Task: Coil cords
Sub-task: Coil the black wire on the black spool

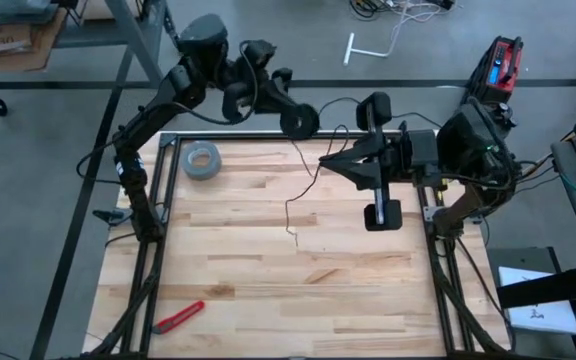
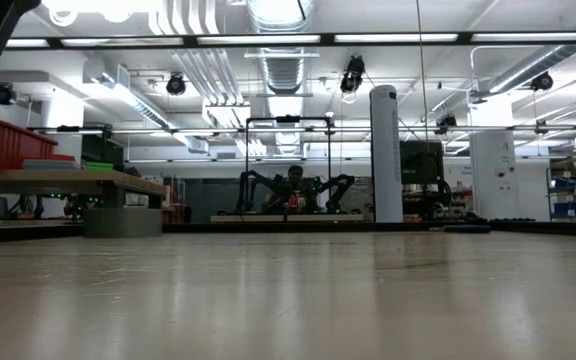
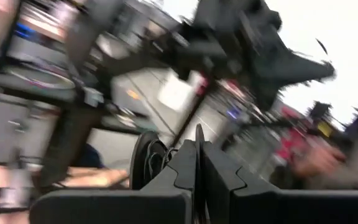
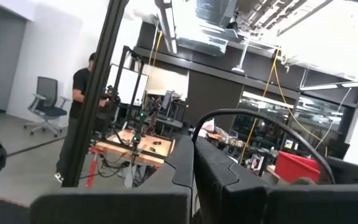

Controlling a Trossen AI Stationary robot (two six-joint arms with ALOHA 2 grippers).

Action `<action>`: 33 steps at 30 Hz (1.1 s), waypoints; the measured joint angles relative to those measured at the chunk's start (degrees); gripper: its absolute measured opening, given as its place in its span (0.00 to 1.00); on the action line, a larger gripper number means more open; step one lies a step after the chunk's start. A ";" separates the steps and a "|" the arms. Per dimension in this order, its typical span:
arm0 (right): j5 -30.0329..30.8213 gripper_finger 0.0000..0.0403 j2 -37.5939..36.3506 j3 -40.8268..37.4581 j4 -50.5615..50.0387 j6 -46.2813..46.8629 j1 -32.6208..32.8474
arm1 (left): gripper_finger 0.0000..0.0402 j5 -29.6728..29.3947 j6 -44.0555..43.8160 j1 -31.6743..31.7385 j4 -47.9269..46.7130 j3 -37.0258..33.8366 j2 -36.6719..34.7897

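Note:
The cord is a very thin black line. It runs from the small black round reel above the table's far edge, down past my right gripper, and its free end lies on the wood near the table's middle. My left gripper is shut on the reel, which is held up off the table. My right gripper, pointing toward the table's left, is shut on the cord, which arcs out past its fingers. My left gripper pinches a thin rim of the reel between its two fingers, and the reel's body shows beside the fingers. The reel is lifted clear of the table. My right gripper pinches the cord between its fingertips, coming in level from the table's right. The cord loops slack beyond the fingers.
A grey tape roll lies flat at the table's far left. A red utility knife lies near the front left corner. Black frame rails border the table's sides. A person stands in the room beyond.

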 joint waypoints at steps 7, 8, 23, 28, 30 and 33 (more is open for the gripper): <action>-0.86 0.00 0.00 0.00 1.70 0.27 -0.02 | 0.01 13.86 7.78 -2.78 -1.05 0.00 1.76; -0.88 0.00 0.00 0.00 2.06 0.48 -0.02 | 0.01 14.12 8.50 -3.26 -1.38 0.00 2.06; 1.05 0.00 0.48 -0.02 7.89 2.92 -0.69 | 0.01 10.78 9.16 -9.12 -0.82 0.00 6.20; 4.27 0.00 0.50 -0.02 8.54 5.59 -2.44 | 0.01 13.66 9.94 -14.69 -0.19 0.01 6.54; 7.12 0.00 0.51 -0.02 8.44 7.35 -3.04 | 0.01 13.62 9.95 -16.49 0.45 0.02 6.54; 8.32 0.00 1.19 0.04 8.22 9.01 -4.13 | 0.01 13.11 9.97 -18.37 1.94 0.00 6.56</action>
